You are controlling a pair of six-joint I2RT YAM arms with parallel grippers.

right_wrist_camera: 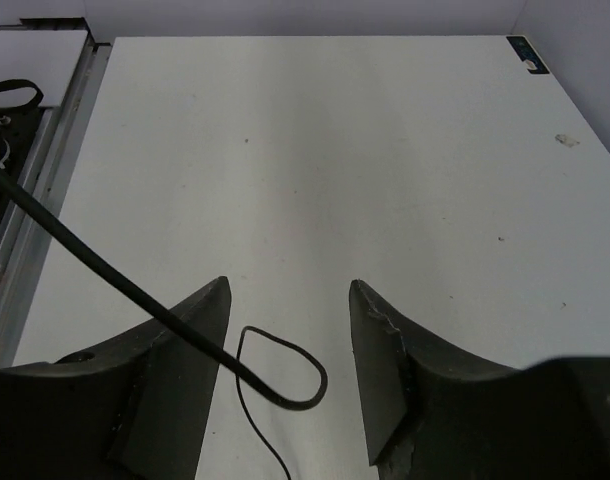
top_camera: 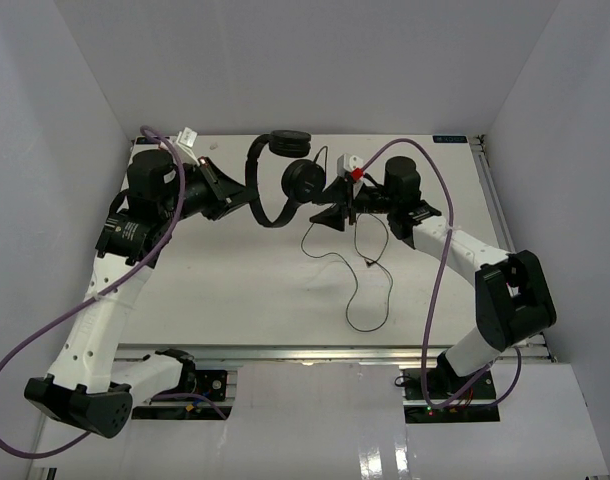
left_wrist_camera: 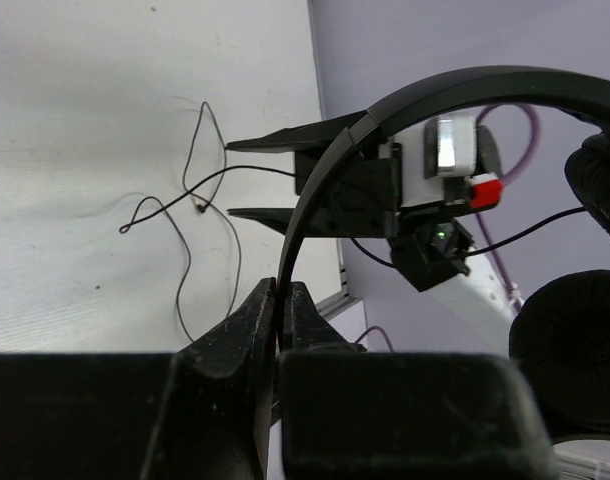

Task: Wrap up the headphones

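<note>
My left gripper [left_wrist_camera: 282, 300] clamps the headphones [top_camera: 305, 181] by the headband [left_wrist_camera: 465, 85], my right gripper [right_wrist_camera: 288, 300] gapes around the cord [right_wrist_camera: 85, 250], which looks wholly unwrapped.

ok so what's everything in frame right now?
headphones: one, black, lifted over the far middle of the table, headband pinched in the left tool
cord: one, thin black, hangs from the headphones and loops on the table, running past the right tool
table: one, white, under both arms
walls: white, around the table's far edge and sides
purple cables: two, one along each arm
arms: two, white and black, bases at the near edge
left tool: black, shut on the headband
right tool: black, open, beside the ear cups
</note>
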